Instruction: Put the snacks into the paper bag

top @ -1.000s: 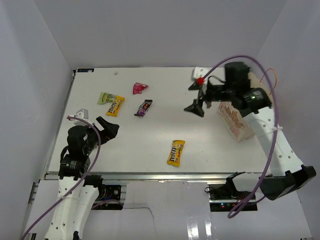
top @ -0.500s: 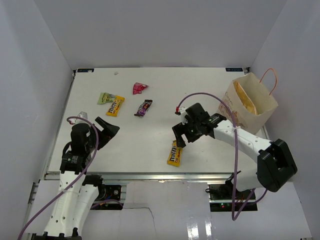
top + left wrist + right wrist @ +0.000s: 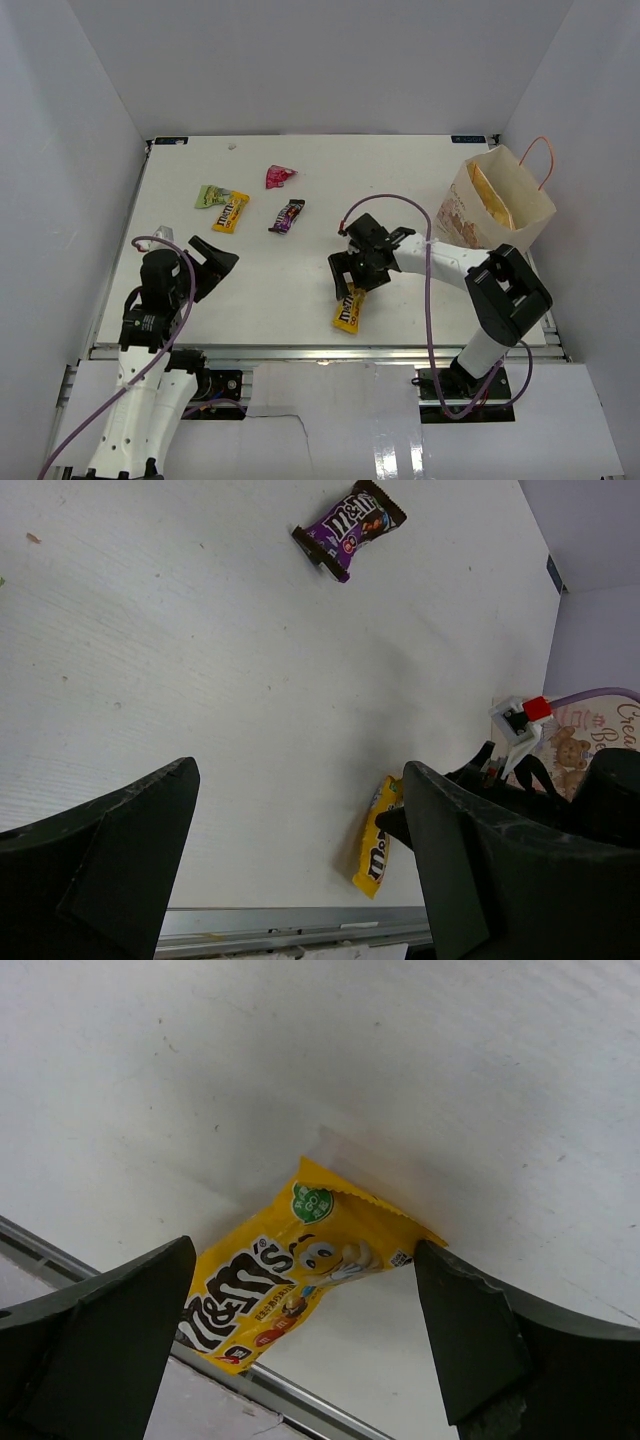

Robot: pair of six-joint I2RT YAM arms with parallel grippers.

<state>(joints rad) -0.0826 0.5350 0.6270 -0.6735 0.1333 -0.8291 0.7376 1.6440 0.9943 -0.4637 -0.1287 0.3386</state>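
Observation:
The tan paper bag (image 3: 503,222) stands at the right edge with the large chip bag (image 3: 490,193) inside it. A yellow candy pack (image 3: 349,310) lies flat near the front edge. My right gripper (image 3: 343,282) hovers open over its upper end; in the right wrist view the pack (image 3: 288,1282) lies between the spread fingers (image 3: 305,1252), untouched. My left gripper (image 3: 216,256) rests open at the left, holding nothing (image 3: 300,770). Further back lie a purple bar (image 3: 287,215), a second yellow pack (image 3: 232,211), a green packet (image 3: 210,195) and a pink wrapper (image 3: 279,176).
The table's metal front rail (image 3: 300,1400) runs just below the yellow pack. White walls close in the table on three sides. The right arm's purple cable (image 3: 425,260) arcs over the table between gripper and bag.
My right arm swung from beside the paper bag down and left to the front yellow pack, staying open. The left arm hardly moved.

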